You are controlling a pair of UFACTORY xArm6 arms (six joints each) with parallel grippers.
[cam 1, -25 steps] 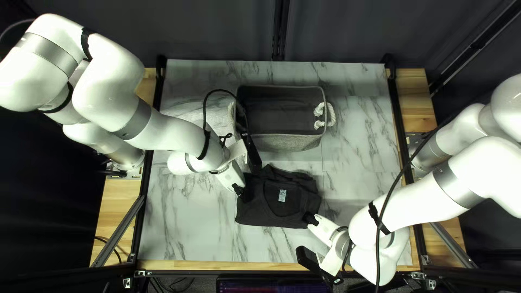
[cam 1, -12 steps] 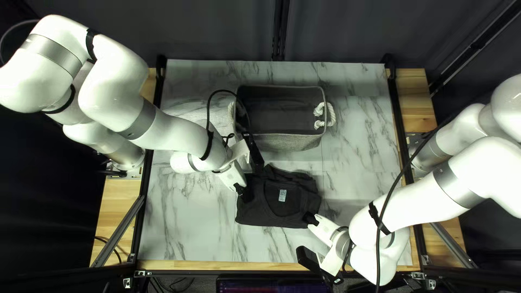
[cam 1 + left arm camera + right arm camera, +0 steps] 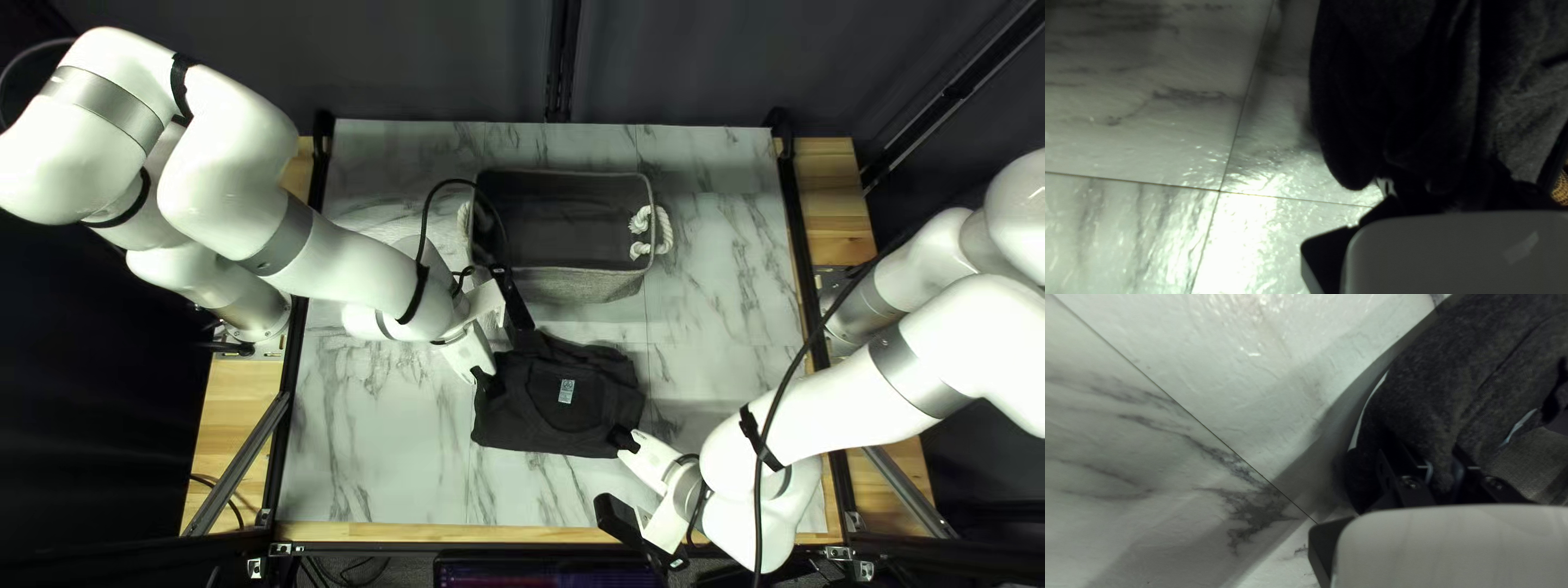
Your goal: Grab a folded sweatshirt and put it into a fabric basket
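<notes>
Though it's barely open, right gripper pinches sweatshirt

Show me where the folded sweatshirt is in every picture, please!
Top left view: the dark sweatshirt is mid-table, on the near side of the grey basket.
Left wrist view: it's the dark, rumpled cloth beside the pale tabletop.
Right wrist view: it's the dark cloth ahead of and between my right fingers.
Shared landmark: the marbled tabletop with thin straight seams.
</notes>
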